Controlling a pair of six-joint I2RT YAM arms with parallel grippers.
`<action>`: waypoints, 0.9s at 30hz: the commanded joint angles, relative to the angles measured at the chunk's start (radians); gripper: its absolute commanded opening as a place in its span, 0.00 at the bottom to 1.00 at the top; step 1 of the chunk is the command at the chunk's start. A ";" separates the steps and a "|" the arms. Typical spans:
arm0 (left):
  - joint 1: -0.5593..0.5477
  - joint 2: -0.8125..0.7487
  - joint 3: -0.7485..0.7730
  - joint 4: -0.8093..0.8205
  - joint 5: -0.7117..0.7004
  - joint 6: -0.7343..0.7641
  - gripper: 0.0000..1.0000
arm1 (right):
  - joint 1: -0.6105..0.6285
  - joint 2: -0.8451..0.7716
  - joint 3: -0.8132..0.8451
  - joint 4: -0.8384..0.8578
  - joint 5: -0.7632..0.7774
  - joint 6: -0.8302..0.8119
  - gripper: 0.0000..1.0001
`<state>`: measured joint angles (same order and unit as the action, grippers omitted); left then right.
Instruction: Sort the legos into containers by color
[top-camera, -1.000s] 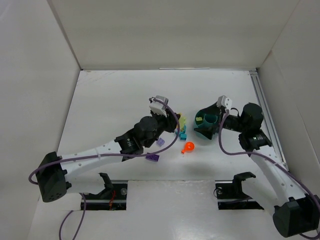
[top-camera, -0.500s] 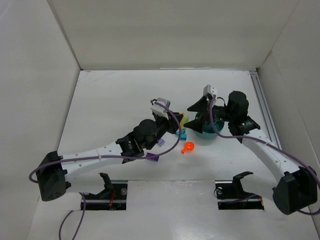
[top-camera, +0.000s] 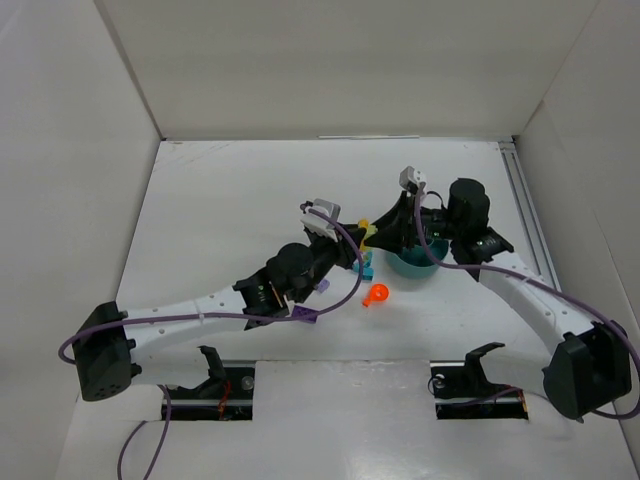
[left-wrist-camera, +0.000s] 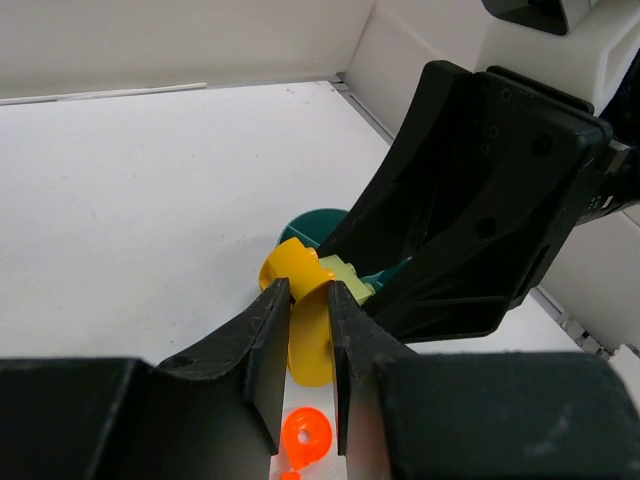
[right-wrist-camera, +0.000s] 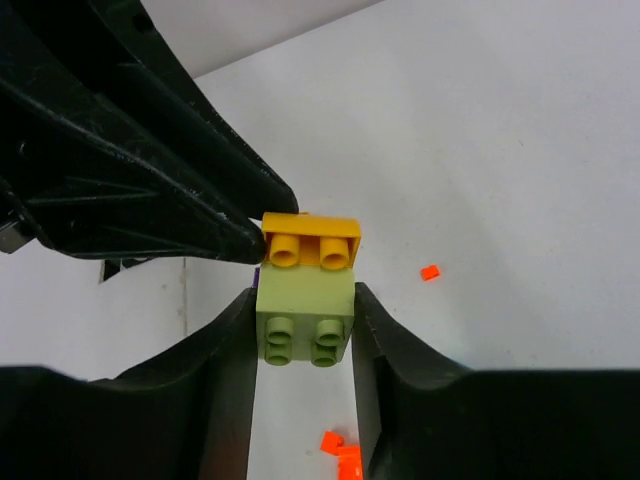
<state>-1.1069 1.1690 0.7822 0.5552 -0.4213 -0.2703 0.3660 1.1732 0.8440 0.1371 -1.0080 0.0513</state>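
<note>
A yellow lego (left-wrist-camera: 312, 330) with a light green lego (left-wrist-camera: 345, 272) stuck to it hangs in the air between both arms. My left gripper (left-wrist-camera: 308, 292) is shut on the yellow piece (right-wrist-camera: 310, 240). My right gripper (right-wrist-camera: 305, 295) is shut on the light green brick (right-wrist-camera: 307, 322). In the top view the two grippers meet tip to tip, left (top-camera: 355, 243) and right (top-camera: 374, 228), just left of the teal bowl (top-camera: 415, 266). The right arm hides most of the bowl's containers. An orange ring with a short stem, a cyan lego (top-camera: 367, 268) and purple ones (top-camera: 321, 285) lie on the table.
Tiny red-orange bits (right-wrist-camera: 430, 271) lie on the white table under the right wrist. Another purple brick (top-camera: 305, 315) sits beside the left forearm. White walls close off the left, back and right of the table.
The right gripper swung left from the bowl to the left gripper's tip and closed on the light green brick. The left gripper kept its hold and shifted slightly right.
</note>
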 joint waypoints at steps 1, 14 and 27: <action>-0.002 0.000 -0.015 0.092 -0.069 0.036 0.00 | 0.013 -0.004 0.043 0.042 -0.043 -0.004 0.33; 0.019 0.001 -0.060 -0.035 -0.252 -0.041 0.00 | -0.137 -0.044 0.003 0.042 -0.106 -0.033 0.21; 0.050 0.001 -0.074 -0.101 -0.277 -0.105 0.00 | -0.240 -0.075 -0.059 0.018 -0.123 -0.166 0.17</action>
<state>-1.0584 1.1824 0.6994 0.4477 -0.6739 -0.3489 0.1310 1.1229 0.7864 0.1352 -1.1149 -0.0357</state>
